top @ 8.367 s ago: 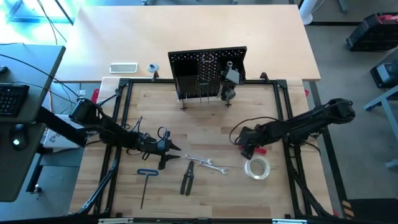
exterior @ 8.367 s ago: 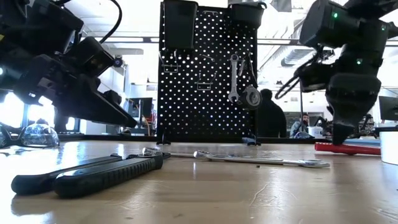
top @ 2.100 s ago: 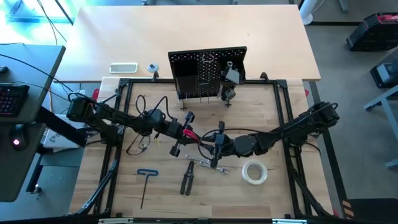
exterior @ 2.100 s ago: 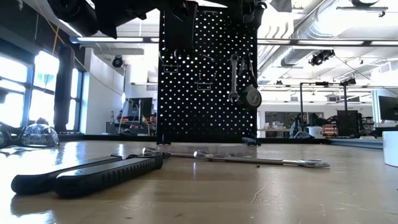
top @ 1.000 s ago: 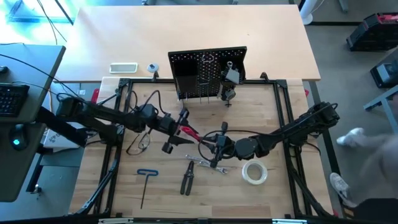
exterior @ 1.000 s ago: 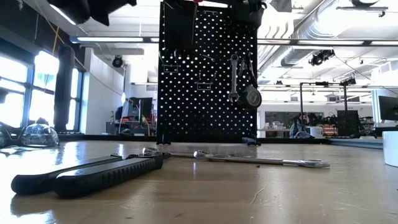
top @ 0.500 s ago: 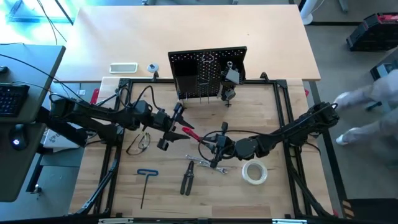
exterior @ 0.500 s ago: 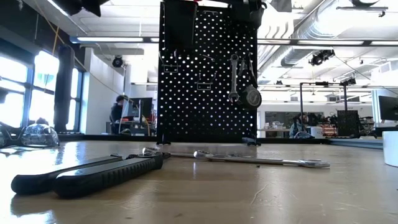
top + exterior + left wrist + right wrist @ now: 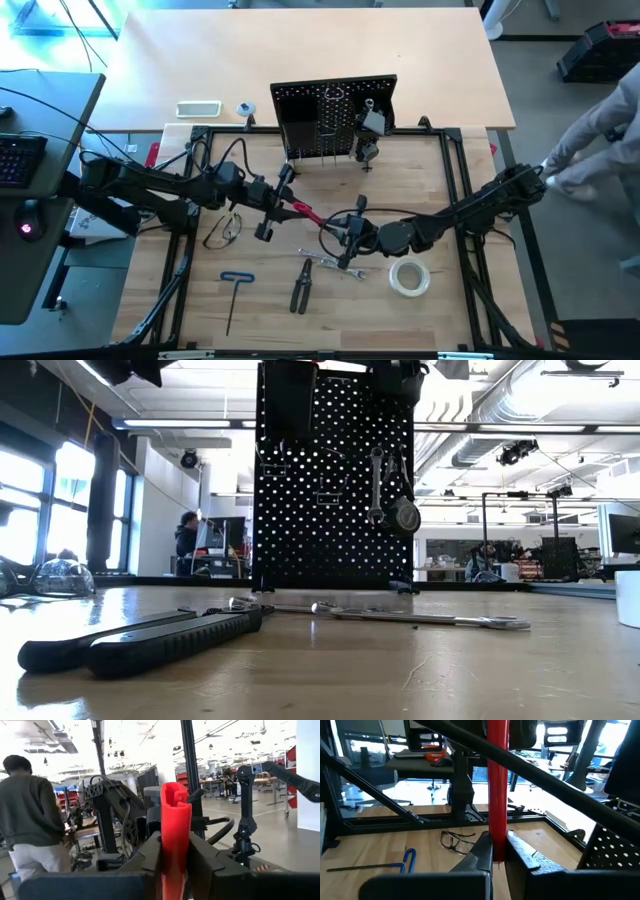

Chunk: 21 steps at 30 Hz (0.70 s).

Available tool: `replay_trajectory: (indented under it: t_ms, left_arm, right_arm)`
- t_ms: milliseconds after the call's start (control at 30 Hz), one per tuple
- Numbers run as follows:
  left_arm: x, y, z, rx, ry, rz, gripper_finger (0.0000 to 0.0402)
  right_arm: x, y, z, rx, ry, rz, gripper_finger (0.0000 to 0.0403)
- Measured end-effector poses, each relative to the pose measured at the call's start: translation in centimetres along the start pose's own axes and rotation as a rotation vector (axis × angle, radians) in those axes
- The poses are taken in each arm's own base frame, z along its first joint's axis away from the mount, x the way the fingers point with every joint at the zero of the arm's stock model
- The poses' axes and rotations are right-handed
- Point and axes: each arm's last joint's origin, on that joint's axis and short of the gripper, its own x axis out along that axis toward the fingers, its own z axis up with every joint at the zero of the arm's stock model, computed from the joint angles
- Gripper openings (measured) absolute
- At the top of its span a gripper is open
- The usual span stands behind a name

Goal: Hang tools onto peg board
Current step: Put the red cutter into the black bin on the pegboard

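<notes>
A red-handled tool (image 9: 305, 214) hangs in the air over the table's middle, between my two grippers. My left gripper (image 9: 280, 207) is shut on its left end and my right gripper (image 9: 338, 228) on its right end. The black peg board (image 9: 335, 120) stands upright at the table's far side with a wrench (image 9: 376, 485) hanging on it. On the wood lie dark-handled pliers (image 9: 301, 285), silver wrenches (image 9: 330, 262), a clear tape roll (image 9: 410, 276), a blue T-handle hex key (image 9: 235, 295) and safety glasses (image 9: 224, 230). My left gripper pinches the red tool's left end (image 9: 175, 845) between its two fingers (image 9: 150, 855). The fingers come level from the table's left and lie along the tool, which runs straight out from them, clear of the table. My right gripper pinches the tool's other end (image 9: 497, 840) between its two fingers (image 9: 482, 850). It comes level from the table's right, also along the tool. The red shaft reaches away from it toward the left gripper.
A black metal frame (image 9: 200, 180) edges the wooden work area. A white slab (image 9: 198, 108) lies on the far table behind it. A person (image 9: 600, 130) moves past the table's right side, and another person (image 9: 30, 820) stands in the room beyond.
My left gripper has risen well above the table, and now holds the red tool's left end. The right gripper has shut on the tool and lifted it off the table. A person has walked along the table's right side.
</notes>
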Motion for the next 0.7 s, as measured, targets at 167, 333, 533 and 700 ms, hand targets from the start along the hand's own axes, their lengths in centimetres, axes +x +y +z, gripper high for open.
replay_trajectory:
  t_ms: [167,333,533,700]
  left_arm:
    - [-0.1,0.1,0.0,0.014,0.002,0.002,0.0048]
    - [-1.0,0.6,1.6,0.047,-0.047,0.027,0.0048]
    - [-2.7,1.7,4.7,0.097,-0.036,0.105,0.0048]
    - [-3.1,2.7,8.3,0.176,0.051,0.163,0.0048]
  right_arm:
    - [0.0,-0.1,-0.1,0.014,0.013,-0.043,0.0039]
    - [-0.2,-0.3,-0.4,-0.005,0.034,-0.167,0.0103]
    - [-0.4,-0.2,-0.8,-0.014,0.063,-0.194,0.0162]
    - [-0.4,-0.3,-1.2,-0.016,0.091,-0.2,0.0172]
